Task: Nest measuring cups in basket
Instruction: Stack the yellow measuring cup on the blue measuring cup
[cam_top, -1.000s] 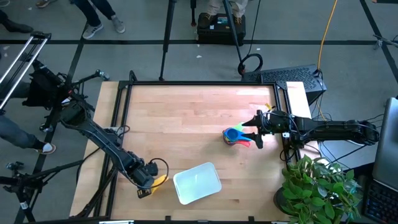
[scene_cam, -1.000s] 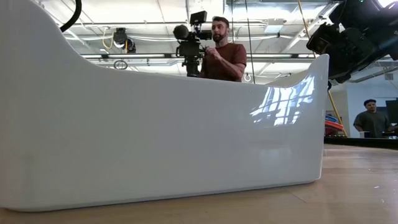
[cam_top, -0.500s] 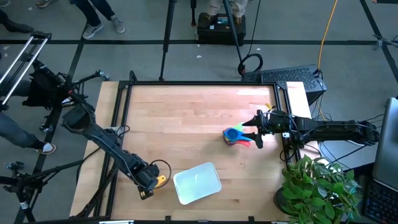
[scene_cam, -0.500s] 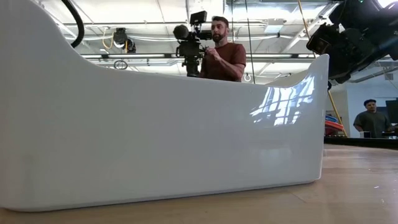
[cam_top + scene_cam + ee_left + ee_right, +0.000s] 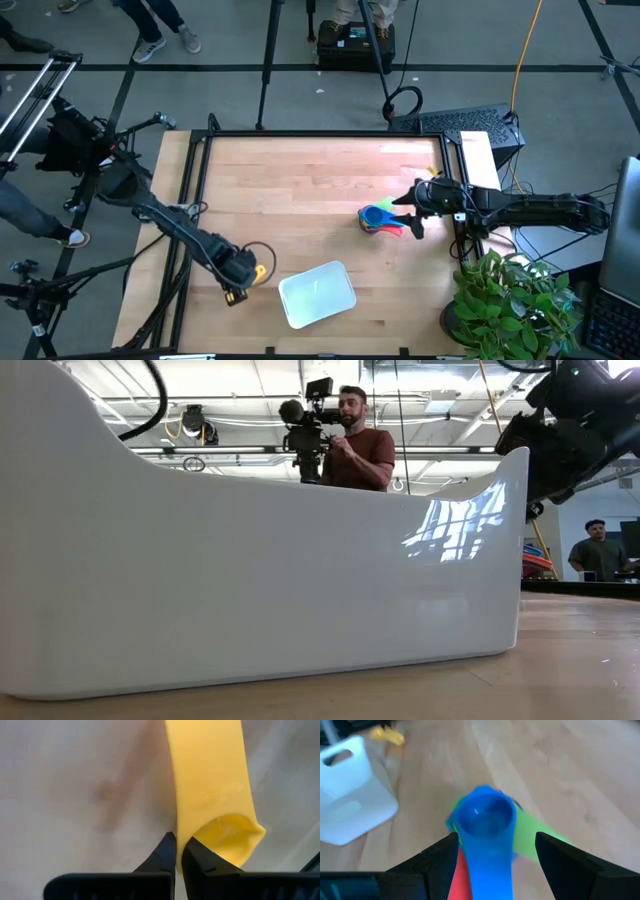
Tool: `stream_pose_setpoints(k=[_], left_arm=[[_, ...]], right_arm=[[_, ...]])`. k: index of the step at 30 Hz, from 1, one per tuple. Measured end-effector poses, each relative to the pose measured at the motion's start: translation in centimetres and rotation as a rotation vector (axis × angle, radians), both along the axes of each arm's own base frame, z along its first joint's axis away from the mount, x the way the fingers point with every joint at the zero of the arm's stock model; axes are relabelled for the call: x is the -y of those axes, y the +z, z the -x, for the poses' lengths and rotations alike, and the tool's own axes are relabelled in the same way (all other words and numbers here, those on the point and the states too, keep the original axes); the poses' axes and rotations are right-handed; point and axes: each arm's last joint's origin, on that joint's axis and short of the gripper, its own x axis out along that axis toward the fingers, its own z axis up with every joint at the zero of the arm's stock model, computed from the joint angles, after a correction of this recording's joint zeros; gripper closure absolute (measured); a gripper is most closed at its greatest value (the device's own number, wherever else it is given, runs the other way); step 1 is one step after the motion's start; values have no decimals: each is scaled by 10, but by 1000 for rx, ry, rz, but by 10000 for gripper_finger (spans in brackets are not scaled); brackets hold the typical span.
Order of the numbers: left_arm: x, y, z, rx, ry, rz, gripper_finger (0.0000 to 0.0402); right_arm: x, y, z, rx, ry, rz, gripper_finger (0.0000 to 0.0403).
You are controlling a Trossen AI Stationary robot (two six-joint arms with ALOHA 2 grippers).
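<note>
The yellow measuring cup [image 5: 261, 272] [image 5: 207, 780] is at my left gripper [image 5: 252, 272] [image 5: 177, 852], just left of the pale basket [image 5: 317, 294] [image 5: 260, 560], which stands on the table near its near edge. The other cups lie in a stack [image 5: 378, 217] on the table's right part, with a blue one [image 5: 485, 817] on top and green and red handles sticking out below it. My right gripper [image 5: 408, 213] [image 5: 496, 837] is open, and its fingers stand on either side of that stack without touching it. My left gripper pinches the yellow cup's bowl wall [image 5: 181, 832] where the bowl meets the handle. One finger [image 5: 200, 860] is on the bowl's open side and the other [image 5: 162, 855] is outside. The handle points away from the fingers. Whether the cup is clear of the table I cannot tell.
A potted plant [image 5: 510, 300] stands off the table's near right corner. Bare wood lies between the basket and the cup stack. People and a camera on a stand [image 5: 320, 420] are beyond the far edge. The basket wall fills most of the low view.
My left gripper has moved a little toward the far edge, taking the yellow cup with it, so the cup now lies closer to the basket's far left corner. The right arm has shifted slightly over the stack.
</note>
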Motion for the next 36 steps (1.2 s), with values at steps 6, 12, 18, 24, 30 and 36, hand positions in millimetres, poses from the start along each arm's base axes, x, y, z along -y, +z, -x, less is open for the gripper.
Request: stream_pose_setpoints(k=[6,12,18,24,30,36], left_arm=[[-43,39,-1,50,-32,-86,393],[-87,75,-15,118,-93,-180,393],[-117,91,-29,197,-145,-225,393],[-133,104,-34,249,-171,-274,394],[-140,107,-35,267,-190,-289,394],[-143,107,-35,266,-193,-313,394]], right_arm=[[-1,-7,4,-76,9,-85,145],[-1,-3,3,-123,-6,-119,145],[0,-4,-4,-212,-7,-163,144],[1,-9,-15,-298,27,-189,145],[4,-3,-30,-331,61,-149,178],[7,-6,-43,-364,91,-123,225]])
